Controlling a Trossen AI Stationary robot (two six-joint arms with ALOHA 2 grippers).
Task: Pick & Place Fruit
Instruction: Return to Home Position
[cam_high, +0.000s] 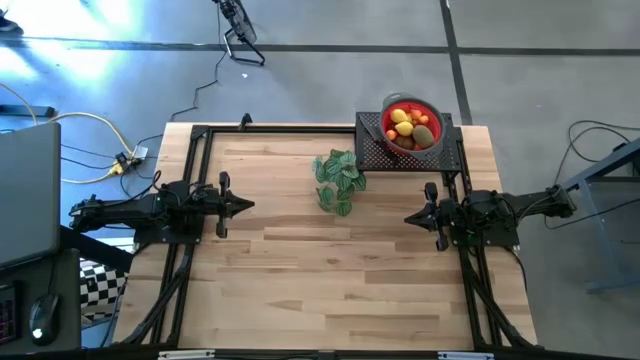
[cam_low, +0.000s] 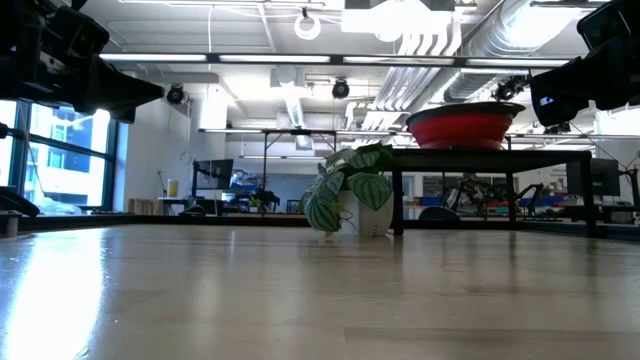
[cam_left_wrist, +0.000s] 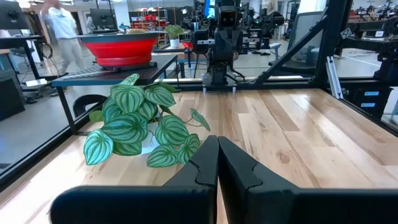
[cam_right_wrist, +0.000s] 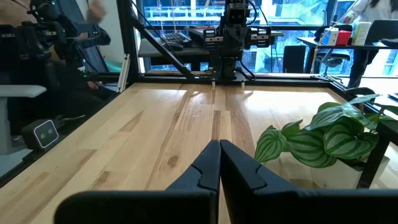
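1. The fruit (cam_high: 410, 125) lies heaped in the red bowl (cam_high: 433, 108), on a black stand (cam_high: 372, 152) at the table's (cam_high: 330, 280) far right corner. No fruit shows elsewhere, so placing looks finished.
2. The left gripper (cam_high: 245, 205) by the left edge and the right gripper (cam_high: 410, 217) by the right edge are both clenched on nothing.

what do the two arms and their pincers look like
The left arm and right arm are matte black, built of chunky jointed segments. The left pincer and the right pincer match: two black fingers each, wide at the base, stepped, tapering to a narrow tip. No markings show.
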